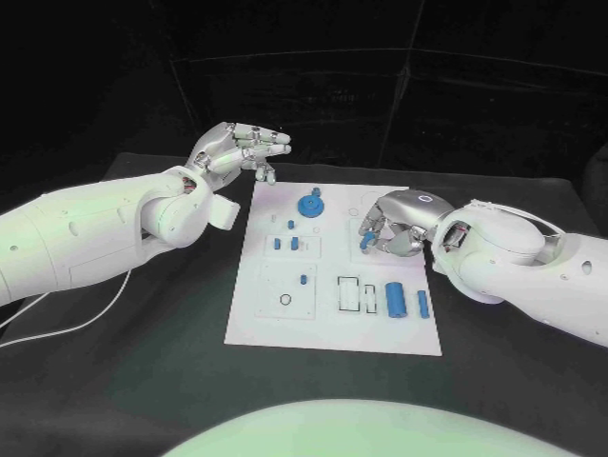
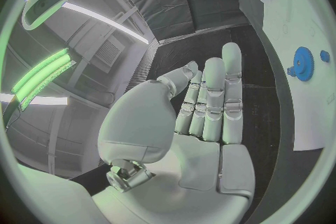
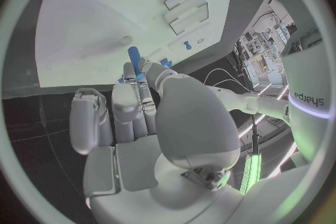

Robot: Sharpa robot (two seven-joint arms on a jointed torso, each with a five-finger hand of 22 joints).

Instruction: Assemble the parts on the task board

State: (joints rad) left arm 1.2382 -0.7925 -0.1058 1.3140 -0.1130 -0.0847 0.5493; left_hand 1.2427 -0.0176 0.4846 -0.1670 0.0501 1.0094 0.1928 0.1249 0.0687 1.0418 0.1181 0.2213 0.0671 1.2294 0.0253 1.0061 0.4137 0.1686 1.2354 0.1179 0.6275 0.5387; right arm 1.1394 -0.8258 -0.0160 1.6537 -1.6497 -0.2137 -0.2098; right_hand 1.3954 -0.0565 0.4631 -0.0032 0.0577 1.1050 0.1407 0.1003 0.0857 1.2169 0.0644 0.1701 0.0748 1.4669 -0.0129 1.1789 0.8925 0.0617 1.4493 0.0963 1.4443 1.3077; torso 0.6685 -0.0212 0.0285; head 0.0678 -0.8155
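Observation:
The white task board [image 1: 334, 314] lies in the middle of the black table. My right hand [image 1: 393, 224] hovers over the board's right side, pinching a small blue peg [image 1: 368, 231] between thumb and finger. The right wrist view shows that peg [image 3: 134, 56] sticking out past the fingertips [image 3: 129, 74] above the board [image 3: 91, 22]. My left hand [image 1: 235, 149] is raised beyond the board's far left corner, fingers straight and close together, holding nothing. A blue gear [image 1: 310, 203] stands on the far part of the board. In the left wrist view the gear [image 2: 303, 63] is beside my left hand's fingers [image 2: 210, 95].
Two blue cylinders [image 1: 396, 298] [image 1: 421, 303] lie side by side near the board's front right. Small blue pegs [image 1: 291, 225] [image 1: 287, 244] stand in the left half of the board. Black table surface surrounds the board, and a white cable [image 1: 70, 328] runs at the left.

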